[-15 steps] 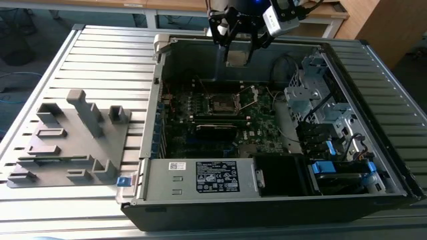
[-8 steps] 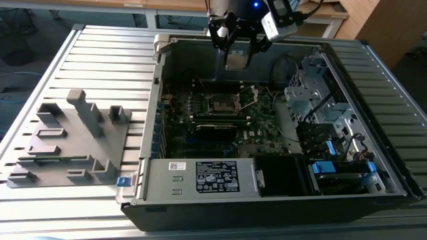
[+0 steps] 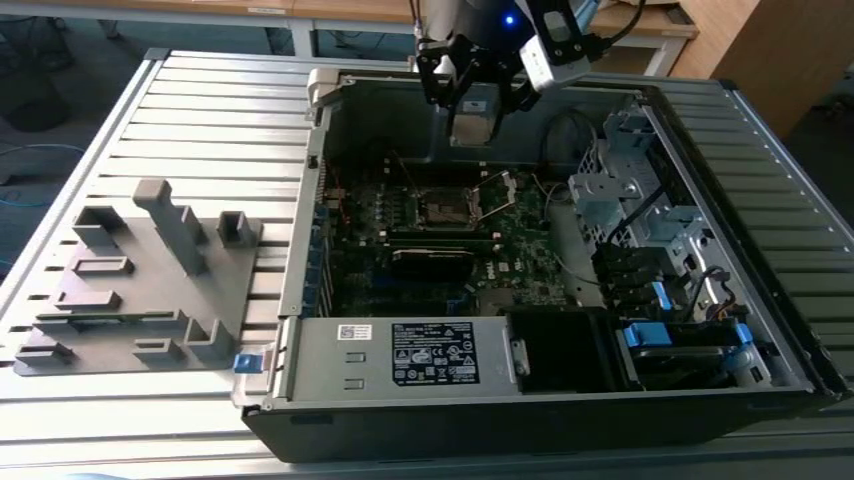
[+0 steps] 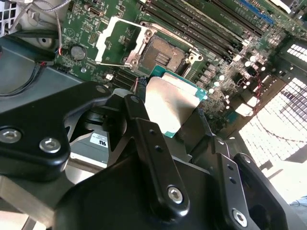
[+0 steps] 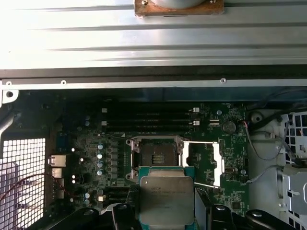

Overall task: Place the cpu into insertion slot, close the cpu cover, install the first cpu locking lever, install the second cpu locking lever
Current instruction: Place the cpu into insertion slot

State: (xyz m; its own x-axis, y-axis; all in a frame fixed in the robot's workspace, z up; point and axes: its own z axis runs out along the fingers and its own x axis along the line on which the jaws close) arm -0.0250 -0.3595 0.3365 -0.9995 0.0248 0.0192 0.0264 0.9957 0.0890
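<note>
One pincer (image 4: 171, 108) clamped on the cpu (image 5: 165, 199), first wrist view gives us its metal top, exterior view the empty insertion slot (image 3: 445, 207) below the pincer

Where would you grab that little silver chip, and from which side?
Pinch its two opposite thin edges, coming down from above, square to its plane, as the claw does now. The cpu is a flat square with a broad metal top, so an edge grip leaves both faces clear for the insertion slot.
</note>
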